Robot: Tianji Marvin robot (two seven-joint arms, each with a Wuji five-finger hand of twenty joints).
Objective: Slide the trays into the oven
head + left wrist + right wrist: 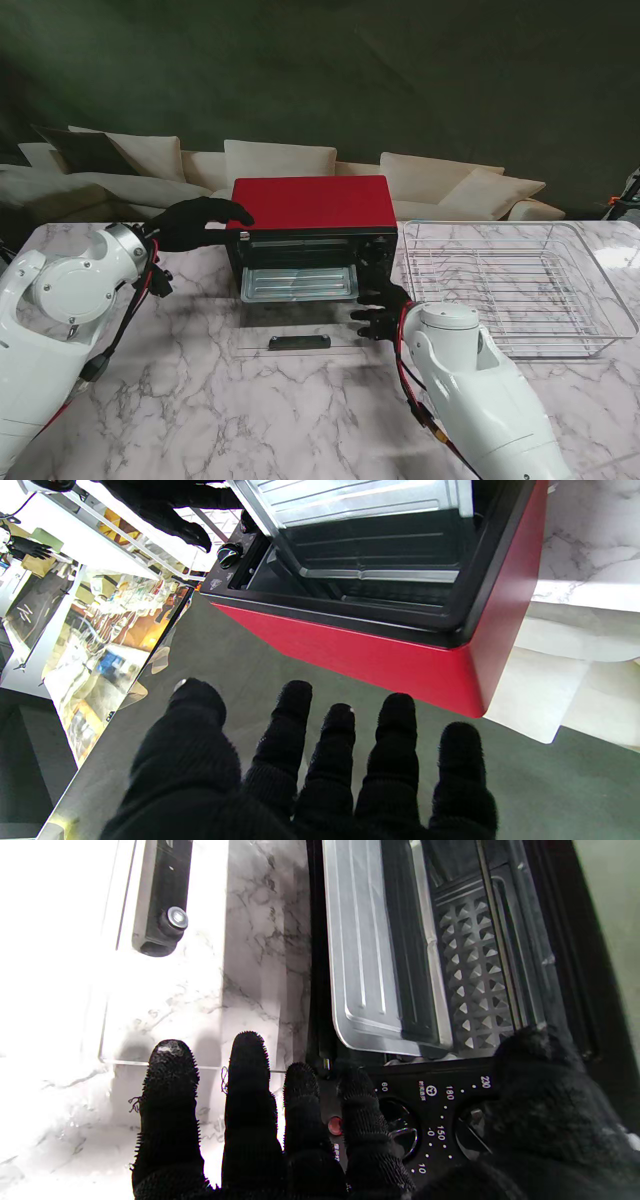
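The red toaster oven with a black front (312, 203) sat centre frame in the stand view, at the far side of the white marble table (200, 410). Its glass door (300, 343) lay dropped flat on the table towards the robot, with the black door handle (299, 342) at its near edge, so the cavity was open.

A shallow silver metal baking tray (299, 283) stuck partway out of the oven mouth. The right wrist view showed its ribbed floor (365, 955) overhanging the door hinge, with a studded tray or plate (472, 975) deeper inside the cavity. Judged from this, the tray was started on its rails but not yet home.

The left hand in a black knit glove (200, 222) rested at the oven's upper left corner, left of centre frame. Its fingers (340, 750) were spread and flat and grasped nothing; the wrist view did not settle whether they touched the red top. It was probably placed there to brace the oven against a push.

The gloved right hand (381, 308) sat at the lower right of the oven front, fingers (250, 1080) extended and apart, holding nothing, over the black control panel with dials (435, 1120). It lay just beside the tray's right corner, likely staged to press the tray inward.

A clear plastic bin holding a wire oven rack (520, 285) waited at right of frame, right beside the oven, likely the next piece to go in.
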